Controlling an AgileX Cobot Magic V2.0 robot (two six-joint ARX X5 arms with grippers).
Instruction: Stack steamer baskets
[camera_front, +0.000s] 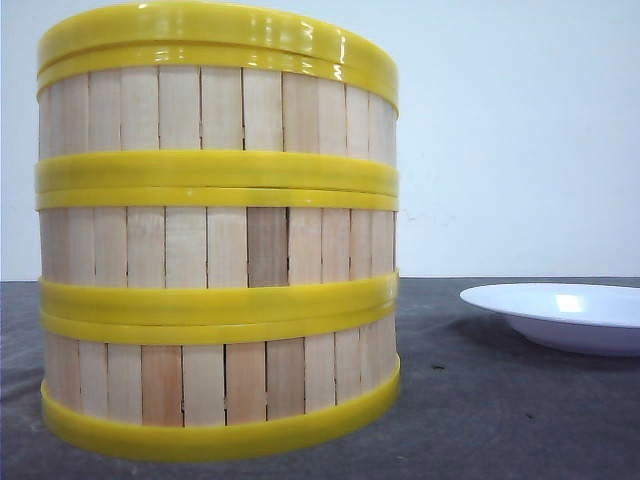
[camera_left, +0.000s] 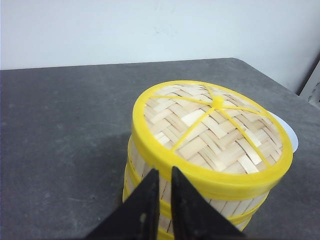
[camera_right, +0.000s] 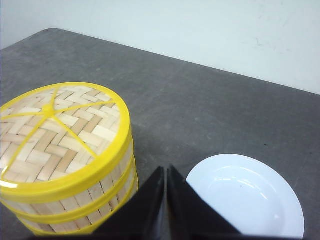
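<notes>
Steamer baskets (camera_front: 215, 240): three in one upright stack on the grey table (camera_left: 60, 130), woven lid (camera_left: 212, 125) with yellow rim and knob on top.
Left tool (camera_left: 164, 185): fingers nearly together, a thin gap between them, holding nothing; the stack stands just ahead of its tips.
Right tool (camera_right: 165, 182): fingers pressed together, empty; stack on one side, white plate (camera_right: 250, 197) on the other, both near.

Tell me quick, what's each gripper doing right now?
Left gripper: closed, holding nothing.
Right gripper: closed, holding nothing.
</notes>
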